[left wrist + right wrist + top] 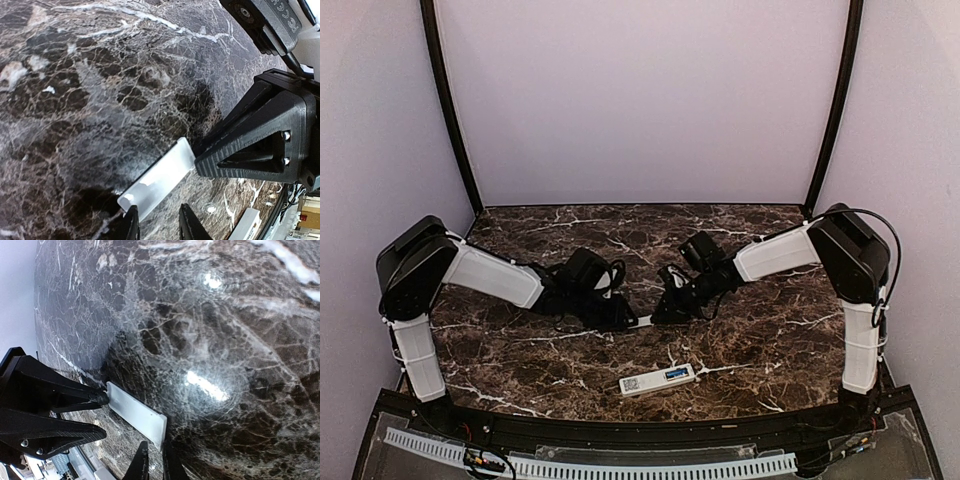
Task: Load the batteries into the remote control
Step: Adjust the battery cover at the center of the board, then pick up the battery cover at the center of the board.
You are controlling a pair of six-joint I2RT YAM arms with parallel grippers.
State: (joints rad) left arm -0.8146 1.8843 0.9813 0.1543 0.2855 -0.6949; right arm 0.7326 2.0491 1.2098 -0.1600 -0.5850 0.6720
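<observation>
The white remote control (658, 380) lies flat near the table's front edge, battery side up; its end shows in the left wrist view (245, 226). A blue battery is in view in the remote. A short flat white cover plate (643, 322) lies between my two grippers at the table's middle. My left gripper (160, 226) is partly open, with one fingertip (99, 398) against the plate's (157, 181) left end. My right gripper (156, 463) is closed narrowly on the corner of the plate's (135, 414) right end. The two grippers face each other, a plate's length apart.
The dark marble table (540, 355) is ringed by pale walls, with two black posts (450, 110) at the back corners. A white perforated strip (620, 468) runs along the near edge below the table.
</observation>
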